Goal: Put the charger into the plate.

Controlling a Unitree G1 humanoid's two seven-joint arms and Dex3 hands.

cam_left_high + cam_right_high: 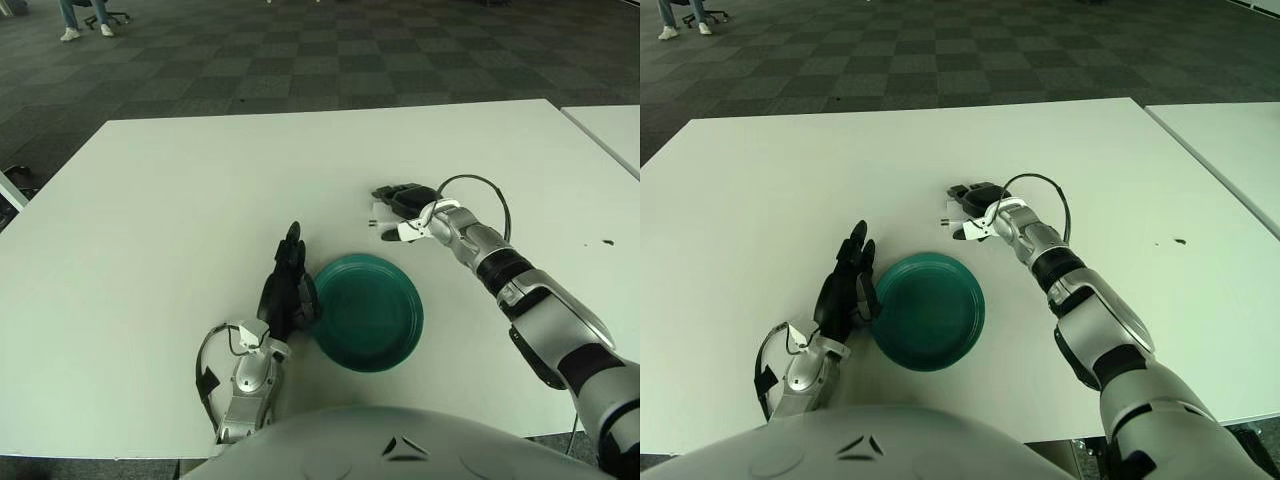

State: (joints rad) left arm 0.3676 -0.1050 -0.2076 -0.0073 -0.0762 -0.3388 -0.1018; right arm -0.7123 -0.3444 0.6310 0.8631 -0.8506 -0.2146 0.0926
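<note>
The white charger (380, 209) is at the table's middle, its two prongs pointing left, with my right hand (398, 207) open around it from the right. Black fingers curl over its top and a white thumb (407, 231) shows below it. The hand is low over the table; the charger rests on the surface. The dark green plate (367, 311) lies nearer to me, down and left of the charger, with nothing in it. My left hand (288, 285) shows at the plate's left rim, fingers straight and holding nothing.
A black cable (482, 185) loops over my right wrist. The white table (180, 200) reaches to a second white table (612, 125) at the right. A small dark mark (604, 241) is on the right side. Checkered carpet lies beyond.
</note>
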